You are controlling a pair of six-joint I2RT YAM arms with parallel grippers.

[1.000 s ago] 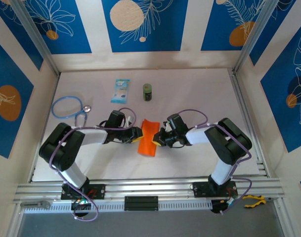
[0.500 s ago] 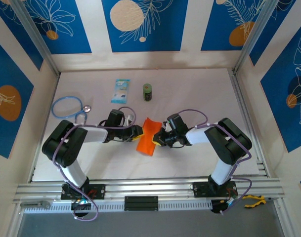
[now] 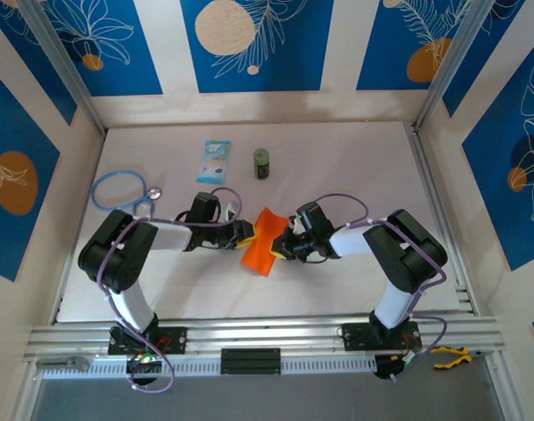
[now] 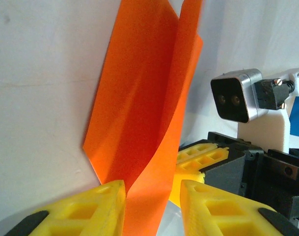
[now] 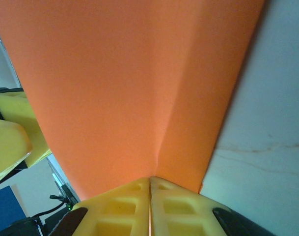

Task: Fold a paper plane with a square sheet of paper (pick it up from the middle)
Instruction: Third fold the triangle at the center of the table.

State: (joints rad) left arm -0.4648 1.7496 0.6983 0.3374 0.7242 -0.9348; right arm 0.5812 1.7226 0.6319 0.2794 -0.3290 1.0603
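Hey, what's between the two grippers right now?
The orange sheet of paper, creased and raised, spans the gap between the left gripper and right gripper, seen in the top view.

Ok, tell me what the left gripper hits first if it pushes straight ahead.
The orange sheet: it stands between the left gripper's open fingers. Right behind it, probably, the right gripper, shut on the same sheet.

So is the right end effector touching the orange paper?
Touching. In the right wrist view the right end effector is clamped shut on the orange paper.
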